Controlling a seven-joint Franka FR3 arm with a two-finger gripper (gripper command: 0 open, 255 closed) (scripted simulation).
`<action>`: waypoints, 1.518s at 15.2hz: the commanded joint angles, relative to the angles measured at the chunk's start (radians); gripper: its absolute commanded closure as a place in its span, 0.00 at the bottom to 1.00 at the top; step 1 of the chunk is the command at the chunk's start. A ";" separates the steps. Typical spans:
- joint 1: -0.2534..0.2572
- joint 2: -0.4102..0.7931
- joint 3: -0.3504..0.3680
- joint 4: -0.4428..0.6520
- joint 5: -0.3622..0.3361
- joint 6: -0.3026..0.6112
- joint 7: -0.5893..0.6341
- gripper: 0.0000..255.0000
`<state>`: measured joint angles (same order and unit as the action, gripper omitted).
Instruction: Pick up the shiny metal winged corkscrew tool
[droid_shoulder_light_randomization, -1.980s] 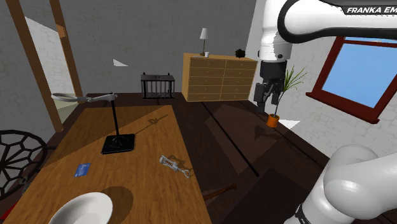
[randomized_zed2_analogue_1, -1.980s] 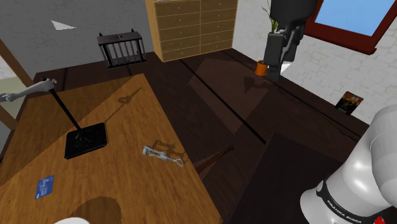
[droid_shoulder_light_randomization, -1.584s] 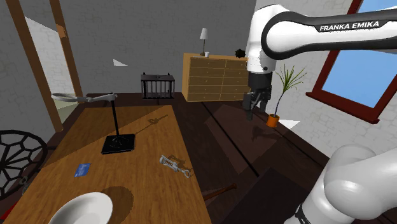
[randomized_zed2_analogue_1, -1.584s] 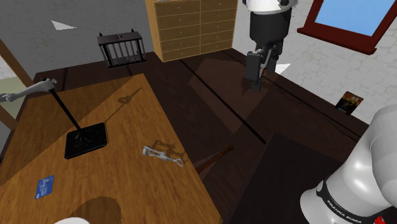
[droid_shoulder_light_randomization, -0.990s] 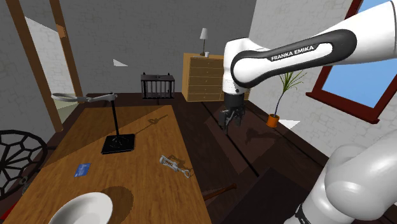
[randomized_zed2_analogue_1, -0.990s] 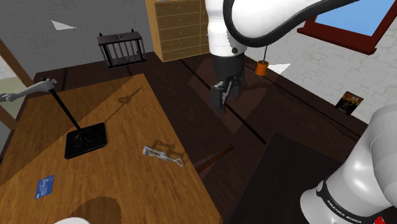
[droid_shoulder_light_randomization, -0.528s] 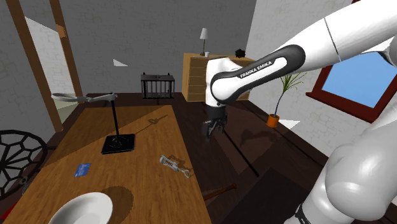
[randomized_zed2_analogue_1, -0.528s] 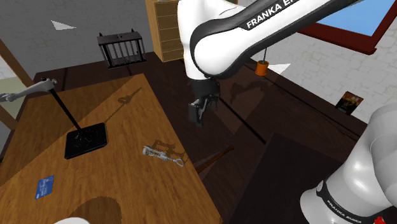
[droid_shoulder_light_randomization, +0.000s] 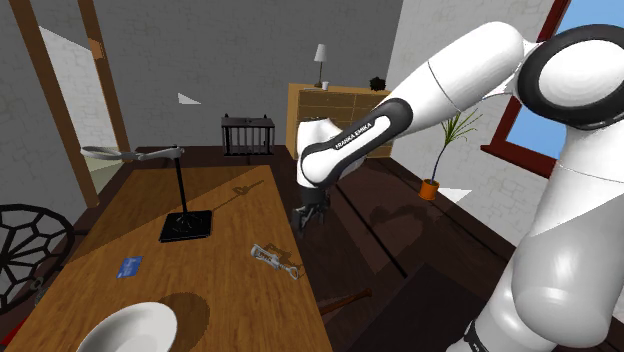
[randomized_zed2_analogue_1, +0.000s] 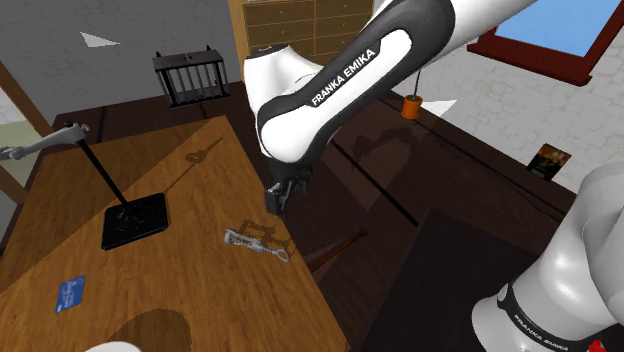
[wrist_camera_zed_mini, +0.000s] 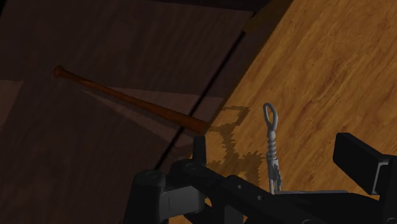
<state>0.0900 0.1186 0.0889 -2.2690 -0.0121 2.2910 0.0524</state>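
Containers: white bowl (droid_shoulder_light_randomization: 130, 328) at the wooden table's (droid_shoulder_light_randomization: 225, 205) near corner, cut off by the frame edge; visible inside is plain white. Black wire crate (droid_shoulder_light_randomization: 247, 134) on the floor by the dresser (droid_shoulder_light_randomization: 340, 122); contents can't tell. Orange pot (droid_shoulder_light_randomization: 429, 188) holds a green plant.

Arm: my arm arcs over from the stand, wrist bent down. My gripper (droid_shoulder_light_randomization: 306, 220) hangs pointing down over the table's floor-side edge. Fingers apart, jaws released, nothing grasped.

Task item: winged corkscrew (droid_shoulder_light_randomization: 275, 260) lies flat on the table near that edge, just beside my gripper and below it, no contact. Silver metal, ring at one end, ribbed shaft. Wrist view: it sits in line w/ the gap between my fingers.

Misc: baseball bat (wrist_camera_zed_mini: 127, 102) on the dark floor just off the table edge.
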 joint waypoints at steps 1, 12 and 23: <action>0.007 0.075 0.006 0.040 -0.002 0.039 0.000 0.00; 0.051 0.485 0.025 0.373 -0.022 0.136 -0.011 0.00; 0.058 0.570 0.017 0.394 -0.030 0.199 -0.007 1.00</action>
<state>0.1478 0.6869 0.1061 -1.8758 -0.0423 2.4898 0.0449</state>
